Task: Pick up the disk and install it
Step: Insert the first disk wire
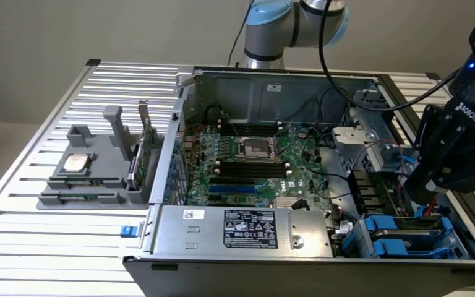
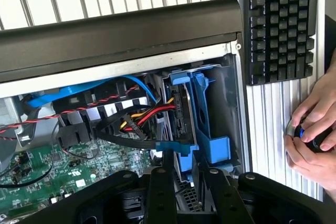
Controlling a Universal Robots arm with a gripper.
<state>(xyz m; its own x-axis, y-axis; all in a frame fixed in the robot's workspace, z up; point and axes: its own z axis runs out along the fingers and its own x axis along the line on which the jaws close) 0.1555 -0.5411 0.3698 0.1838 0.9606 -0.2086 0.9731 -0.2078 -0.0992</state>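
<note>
The disk (image 2: 181, 109) stands on edge in the drive bay at the corner of the open computer case (image 1: 262, 93). It is a grey drive clipped in a bright blue carrier (image 2: 210, 129), with red, yellow and black cables running to it. My gripper (image 2: 187, 176) hangs right over the carrier's near end, open, and its black fingers (image 2: 160, 187) stand on either side of the blue frame. A small gap shows beside one finger. In the exterior view the gripper (image 1: 429, 197) reaches down into the bay at the right, above the blue carriers (image 1: 402, 230).
The motherboard (image 1: 254, 167) and the silver power supply (image 1: 246, 229) fill the case. A grey holder (image 1: 81, 179) with a CPU chip and a green card stands on the slatted table at the exterior view's left. A keyboard (image 2: 281, 24) and a person's hand (image 2: 312, 135) lie beside the case.
</note>
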